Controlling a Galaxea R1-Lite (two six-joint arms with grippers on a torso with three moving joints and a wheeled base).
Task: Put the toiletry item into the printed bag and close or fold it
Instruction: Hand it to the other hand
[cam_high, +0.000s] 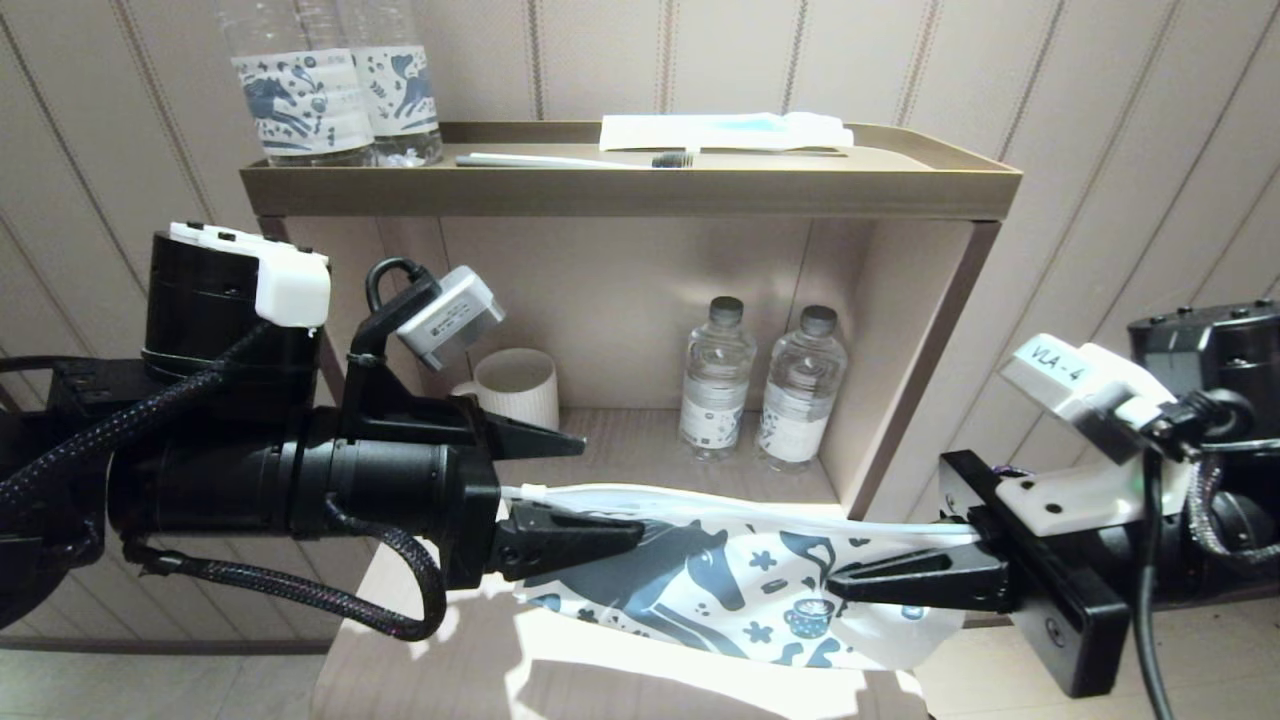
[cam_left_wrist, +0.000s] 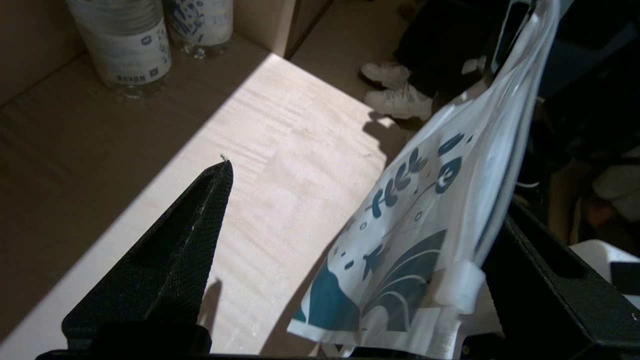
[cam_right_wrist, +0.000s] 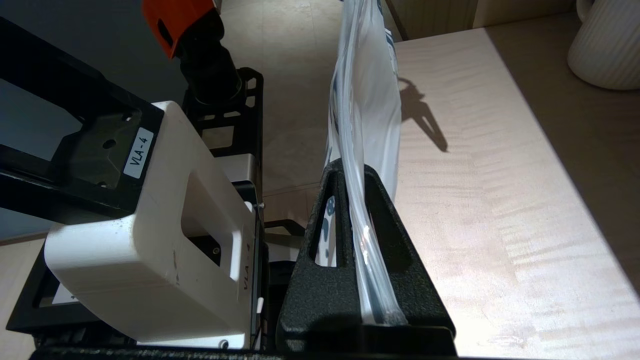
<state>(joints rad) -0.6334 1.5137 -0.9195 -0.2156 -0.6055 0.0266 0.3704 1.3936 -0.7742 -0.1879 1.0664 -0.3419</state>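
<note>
Left of the printed bag (cam_high: 740, 590), the left gripper (cam_high: 600, 490) has its jaws spread wide, one finger above the bag's left end, the other against it; nothing is grasped. The printed bag hangs in the air above the counter (cam_high: 600, 680), stretched sideways, its horse print facing forward. A white strip, perhaps the comb, shows along its top edge, but that is uncertain. At the bag's right end, the right gripper (cam_high: 850, 585) has its jaws clenched on the bag.

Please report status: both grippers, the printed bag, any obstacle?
Left gripper open beside printed bag. Right gripper shut on bag, held above table. No obstacle seen.
</note>
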